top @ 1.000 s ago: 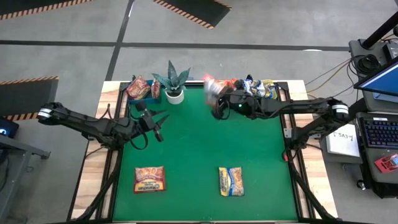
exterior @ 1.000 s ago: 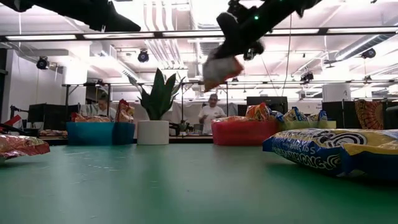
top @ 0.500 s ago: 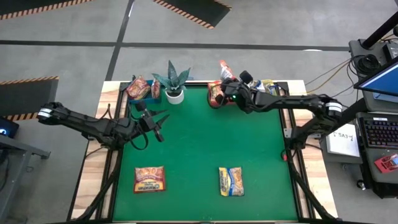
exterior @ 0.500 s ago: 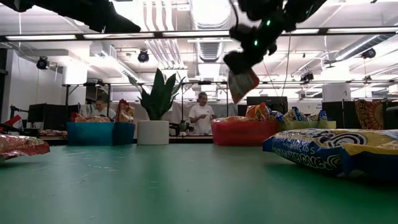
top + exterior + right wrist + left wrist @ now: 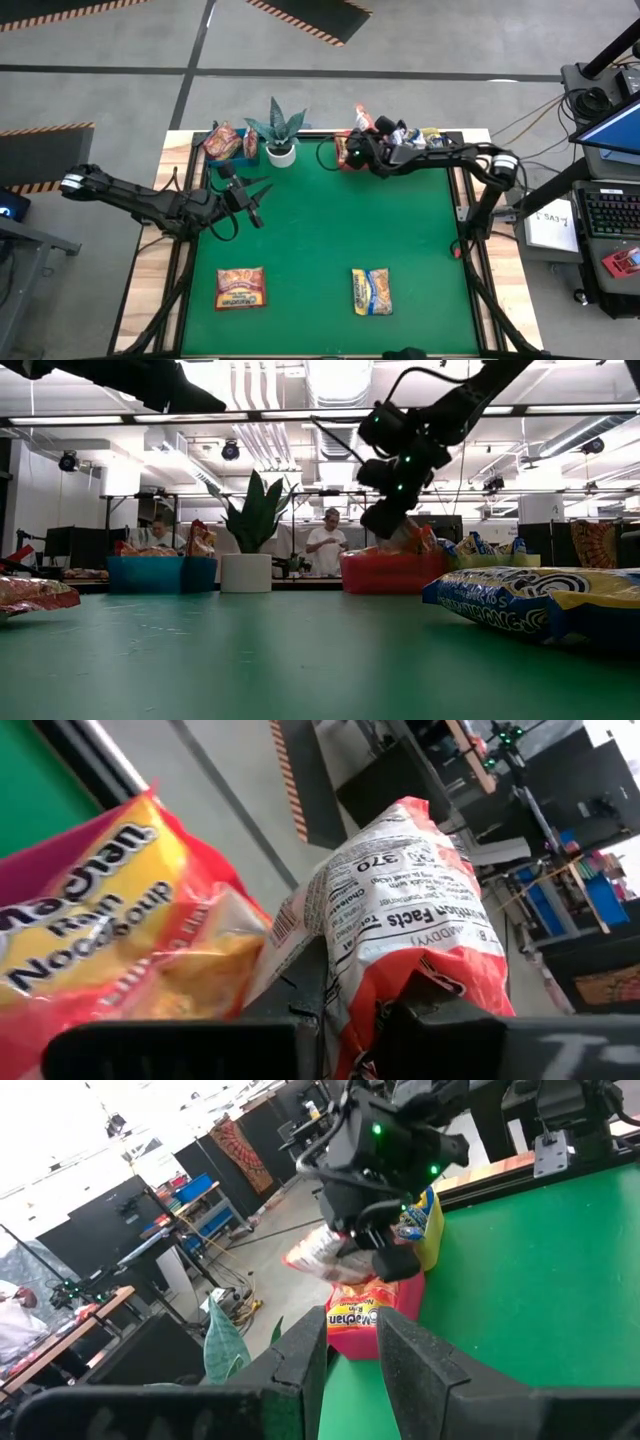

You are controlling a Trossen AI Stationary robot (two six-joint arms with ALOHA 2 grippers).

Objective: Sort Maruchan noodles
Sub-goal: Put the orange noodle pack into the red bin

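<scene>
Since a moment earlier, right gripper [image 5: 362, 135] had swung its packet [image 5: 400, 920] back over the red bin [image 5: 390, 573], jaws pinching the packet's edge, packet sticking out beyond them. Left gripper [image 5: 252, 196] hung idle, jaws slightly parted, nothing between.

Right arm stretched along the far edge of the tabletop, wrist bent down, right claw [image 5: 358, 150] at the far middle, fingers clamped tight on a packet [image 5: 400, 910]. Left arm reaches in from the left side, left claw [image 5: 250, 197] hovering, fingers slightly parted, holding nothing.
</scene>
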